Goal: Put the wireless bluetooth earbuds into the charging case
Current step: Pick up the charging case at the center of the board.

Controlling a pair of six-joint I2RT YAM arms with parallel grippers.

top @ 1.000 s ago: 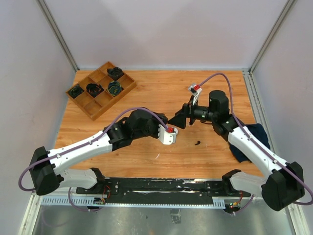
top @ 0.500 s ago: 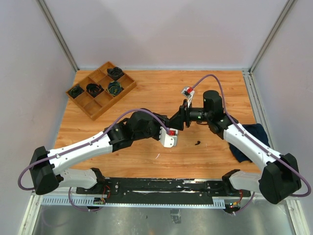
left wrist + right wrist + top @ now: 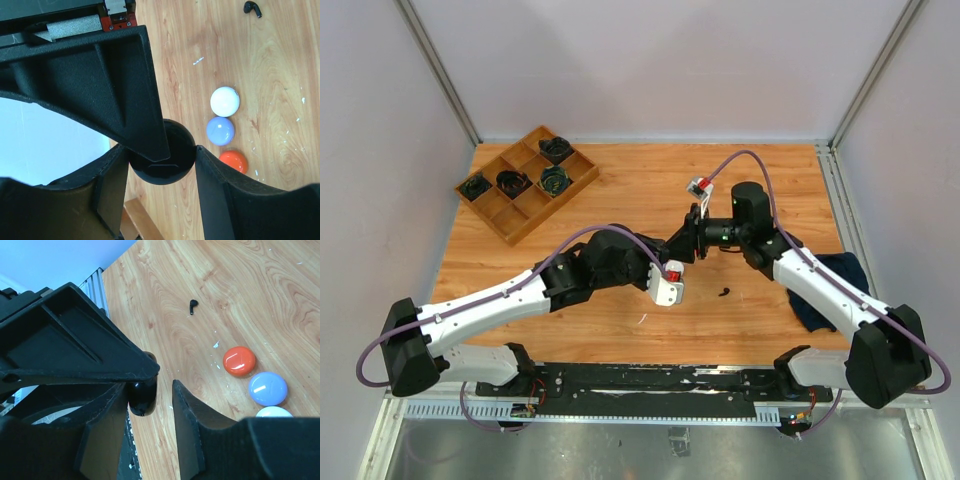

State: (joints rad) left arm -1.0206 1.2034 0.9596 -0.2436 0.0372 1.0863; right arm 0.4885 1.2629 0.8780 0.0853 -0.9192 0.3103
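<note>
Mid-table (image 3: 620, 190), left arm (image 3: 520, 295) extended, fingers (image 3: 215, 195) seemingly gripping case (image 3: 176, 164)

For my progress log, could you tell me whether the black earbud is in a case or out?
Out: the black earbud lies loose on the wooden table.

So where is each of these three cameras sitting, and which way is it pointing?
Top external: fixed above and behind the arms, looking down at the table; the left arm and right arm show whole.
Left wrist: on the left arm, looking along its own fingers at the black case held between them.
Right wrist: on the right arm, looking past its own fingers down at the table.
Shared: both wrist views show the orange case; the black earbud shows in all three.
</note>
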